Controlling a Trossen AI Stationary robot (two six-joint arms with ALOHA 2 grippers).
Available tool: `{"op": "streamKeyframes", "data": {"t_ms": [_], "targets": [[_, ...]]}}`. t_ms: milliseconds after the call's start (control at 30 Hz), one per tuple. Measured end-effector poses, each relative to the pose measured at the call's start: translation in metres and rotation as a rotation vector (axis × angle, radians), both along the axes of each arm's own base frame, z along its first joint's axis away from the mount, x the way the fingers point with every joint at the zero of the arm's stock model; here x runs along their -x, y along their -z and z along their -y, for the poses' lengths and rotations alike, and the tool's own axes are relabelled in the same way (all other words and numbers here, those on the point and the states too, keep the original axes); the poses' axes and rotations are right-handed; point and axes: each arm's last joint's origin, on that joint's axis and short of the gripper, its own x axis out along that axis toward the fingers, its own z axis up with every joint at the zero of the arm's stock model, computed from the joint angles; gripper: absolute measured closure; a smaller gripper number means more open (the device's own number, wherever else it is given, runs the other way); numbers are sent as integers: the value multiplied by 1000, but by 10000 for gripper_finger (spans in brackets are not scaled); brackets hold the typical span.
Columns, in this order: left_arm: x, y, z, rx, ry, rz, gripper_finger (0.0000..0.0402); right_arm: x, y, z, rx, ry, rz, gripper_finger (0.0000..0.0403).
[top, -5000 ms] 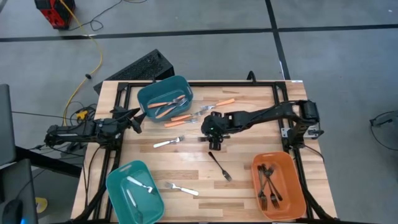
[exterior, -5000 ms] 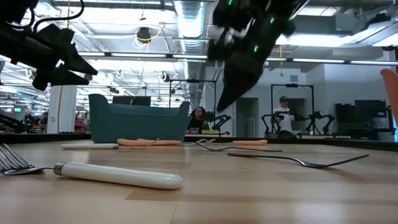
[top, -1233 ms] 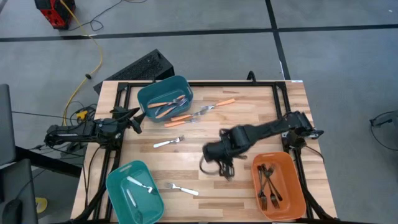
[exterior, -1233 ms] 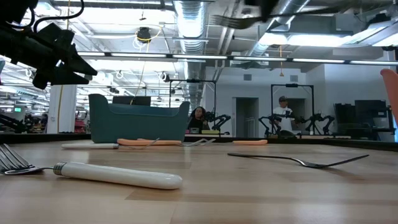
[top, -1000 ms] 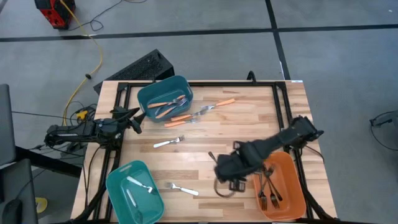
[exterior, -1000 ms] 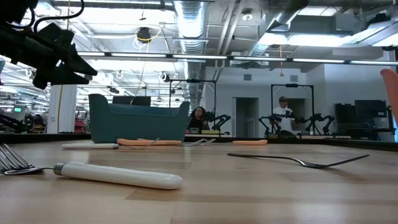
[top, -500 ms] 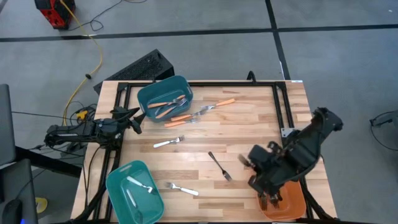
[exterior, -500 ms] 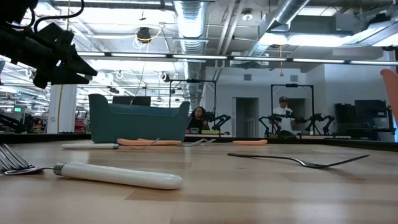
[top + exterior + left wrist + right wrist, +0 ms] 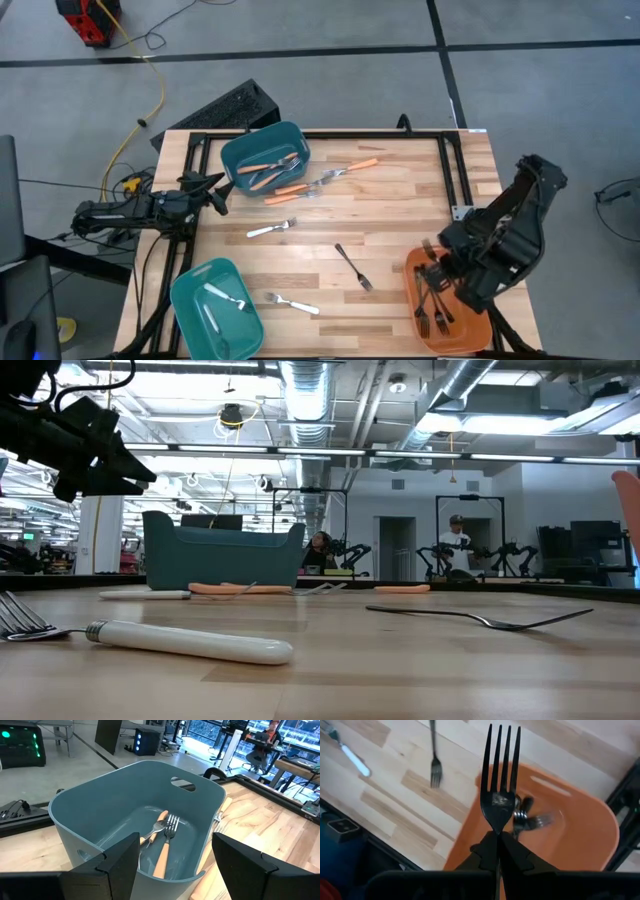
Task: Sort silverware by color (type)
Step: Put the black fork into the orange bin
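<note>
No legible writing or brand marks seen. Right pincer (image 9: 498, 851) is clamped on a thin all-black plastic fork (image 9: 500, 790), four tines outward, above the glossy orange rectangular plastic bin (image 9: 470, 335) on the pale wood-plank surface (image 9: 400, 200). Left pincer (image 9: 175, 855) stands open before a smooth teal plastic bin (image 9: 100, 815) holding orange-handled forks (image 9: 162, 850).

The right gripper (image 9: 497, 840) is swinging away from the table's middle to hang over the orange rectangular plastic bin (image 9: 478, 335). It is carrying a slim all-black fork (image 9: 500, 785), pinched by the handle.
</note>
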Motion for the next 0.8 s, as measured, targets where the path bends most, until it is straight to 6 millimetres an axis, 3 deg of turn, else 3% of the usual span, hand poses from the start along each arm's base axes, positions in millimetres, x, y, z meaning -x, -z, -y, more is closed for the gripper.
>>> {"op": "streamKeyframes", "data": {"t_ms": [267, 533, 800], "targets": [[0, 0, 0, 0, 0, 0, 167, 2, 23, -10, -53, 143, -119, 376], [0, 0, 1, 9, 23, 0, 167, -8, 36, -21, -106, 171, -199, 372], [0, 0, 0, 0, 22, -8, 167, -18, 56, -38, -41, 183, -242, 376]]}}
